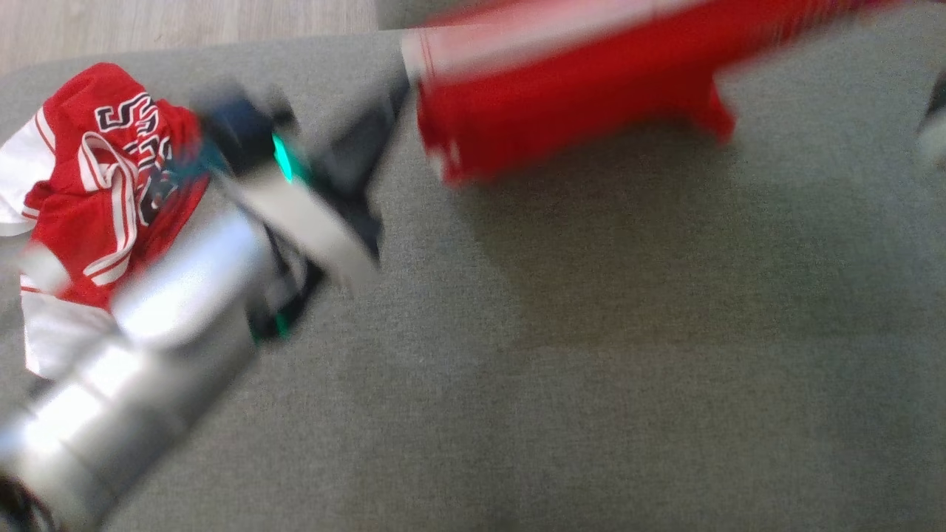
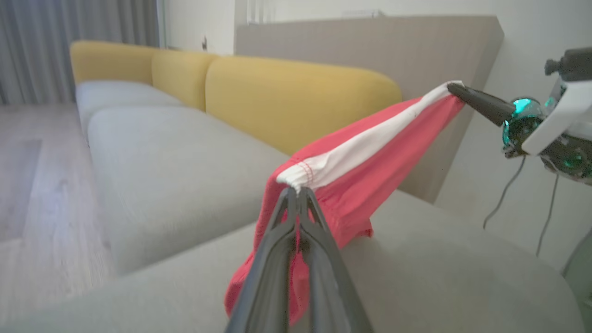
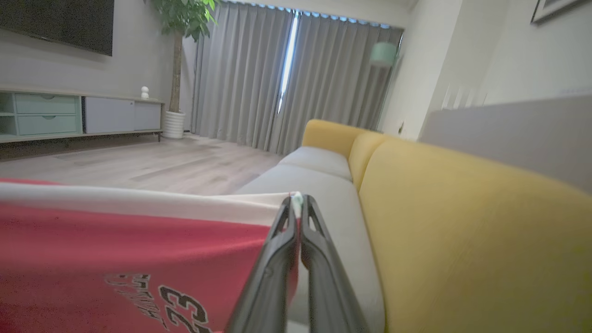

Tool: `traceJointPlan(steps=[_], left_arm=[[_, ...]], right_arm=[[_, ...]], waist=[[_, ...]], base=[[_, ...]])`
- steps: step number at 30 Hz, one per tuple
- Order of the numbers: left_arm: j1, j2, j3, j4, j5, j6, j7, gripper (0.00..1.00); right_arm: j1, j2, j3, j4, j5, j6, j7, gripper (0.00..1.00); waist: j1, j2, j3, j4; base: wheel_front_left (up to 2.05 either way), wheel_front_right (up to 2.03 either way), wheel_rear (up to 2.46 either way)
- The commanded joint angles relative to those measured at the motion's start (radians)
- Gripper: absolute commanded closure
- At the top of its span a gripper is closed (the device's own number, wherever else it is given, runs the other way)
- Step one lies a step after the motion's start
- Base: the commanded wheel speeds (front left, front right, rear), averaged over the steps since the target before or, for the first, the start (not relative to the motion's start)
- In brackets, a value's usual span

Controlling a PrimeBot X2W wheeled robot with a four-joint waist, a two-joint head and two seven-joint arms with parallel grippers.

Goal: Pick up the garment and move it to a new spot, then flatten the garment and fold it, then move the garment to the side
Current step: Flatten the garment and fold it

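Pale and blurred, the left forearm point(image 1: 148, 325) crossed the lower left of the head view. Beyond it the left gripper point(image 2: 297, 190) had its two dark fingers point(image 2: 273, 259) pressed together on one gathered end of the white band of the garment point(image 1: 576, 96). The right gripper point(image 3: 297, 199) was likewise clamped shut on the band's other end, with a sliver of white cloth showing between its tips. The red garment was stretched between the two grippers and held up over the grey cushion point(image 1: 591, 347). Its band ran nearly straight from one grip to the other, the red cloth hung loose beneath, and a soft shadow lay on the cushion under it. In the left wrist view I could not tell whether the lowest fold touched the cushion. Dark lettering and the number 23 showed on the red cloth in the right wrist view. A second piece, a crumpled red and white jersey point(image 1: 96, 199), lay on the cushion near its left edge, just beside the left arm and well apart from the held garment. Behind the cushion stood a sofa with a yellow backrest point(image 2: 286, 97), with grey curtains point(image 3: 249, 83) and a wooden floor point(image 3: 152, 166) farther off.
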Motion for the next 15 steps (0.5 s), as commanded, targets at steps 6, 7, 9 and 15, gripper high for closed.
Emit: traceJointPlan(steps=[6, 7, 9, 15], left_arm=[[0.269, 0.046, -0.031, -0.083, 0.093, 0.021, -0.012, 1.0], [0.315, 0.048, -0.034, -0.1, 0.101, 0.029, -0.012, 1.0], [0.401, 0.057, -0.048, -0.131, 0.124, 0.054, -0.012, 1.0], [0.559, 0.096, -0.101, -0.217, 0.16, 0.105, -0.003, 1.0]], right_arm=[[0.407, -0.051, -0.116, -0.153, 0.115, 0.003, -0.005, 1.0], [0.468, -0.055, -0.138, -0.181, 0.123, 0.003, -0.005, 1.0], [0.591, -0.062, -0.185, -0.239, 0.131, 0.003, -0.004, 1.0], [0.869, -0.052, -0.345, -0.415, 0.136, 0.003, 0.045, 1.0]], waist=[[0.0001, -0.0001, -0.04, -0.006], [0.0001, -0.0001, -0.047, -0.009], [0.0001, -0.0001, -0.064, -0.012], [0.0001, -0.0001, -0.084, -0.012]], base=[[0.0, 0.0, 0.0], [0.0, 0.0, 0.0], [0.0, 0.0, 0.0], [0.0, 0.0, 0.0]])
